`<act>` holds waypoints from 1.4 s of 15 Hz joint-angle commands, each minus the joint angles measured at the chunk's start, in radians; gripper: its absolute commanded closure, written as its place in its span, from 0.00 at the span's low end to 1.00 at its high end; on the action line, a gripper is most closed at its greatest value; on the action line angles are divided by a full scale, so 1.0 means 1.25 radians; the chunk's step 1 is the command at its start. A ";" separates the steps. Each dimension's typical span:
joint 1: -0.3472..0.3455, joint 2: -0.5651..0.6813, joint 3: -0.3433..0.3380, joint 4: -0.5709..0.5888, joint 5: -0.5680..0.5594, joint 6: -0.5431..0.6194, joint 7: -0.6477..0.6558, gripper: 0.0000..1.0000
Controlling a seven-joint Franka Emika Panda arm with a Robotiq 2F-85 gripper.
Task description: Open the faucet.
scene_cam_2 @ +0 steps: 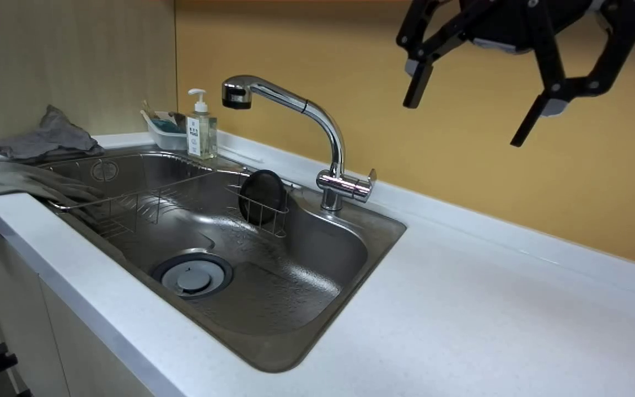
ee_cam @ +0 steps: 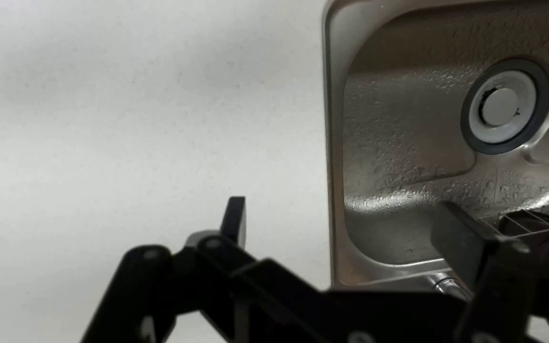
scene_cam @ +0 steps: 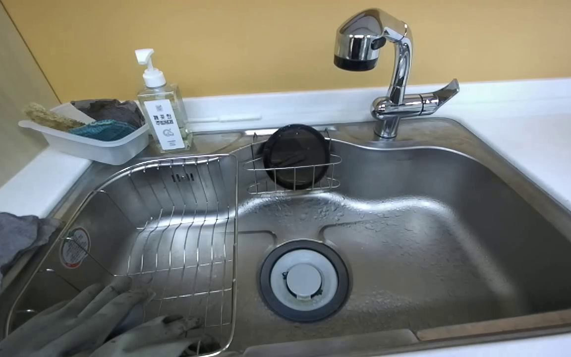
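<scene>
Grey gloves (scene_cam: 82,322) lie closest, at eight o'clock in an exterior view, sprawled over the wire rack (scene_cam: 236,223), probably there to drip into the sink (scene_cam: 414,248). Between one and two o'clock the faucet (scene_cam: 402,64) stands at the sink's back, its spray head (scene_cam: 357,44) overhanging so that water would land inside. No stream shows. The faucet's flat lever (scene_cam: 447,93) sticks out toward two o'clock, where a push could likely reach it without meeting the spray head.

The gripper (scene_cam_2: 463,124) hangs at two o'clock in an exterior view, above the counter (scene_cam_2: 477,298) and well apart from the faucet (scene_cam_2: 320,117), which rises at twelve. Its jaws are spread wide and hold nothing, a sensible shape, I judge, for coming down astride or beside the lever.

Across the foot of the wrist view the fingers (ee_cam: 460,240) stand apart, one toward seven o'clock, one toward four. A bit of chrome (ee_cam: 448,286) at four, seen just past that finger, is probably part of the faucet; the gripper seems to hide the rest.
</scene>
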 commanded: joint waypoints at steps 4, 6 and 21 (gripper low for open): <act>0.005 0.015 0.081 -0.053 0.001 0.168 0.068 0.00; 0.014 0.036 0.110 -0.063 0.007 0.224 0.111 0.00; 0.054 0.159 0.189 -0.096 0.013 0.534 0.209 0.00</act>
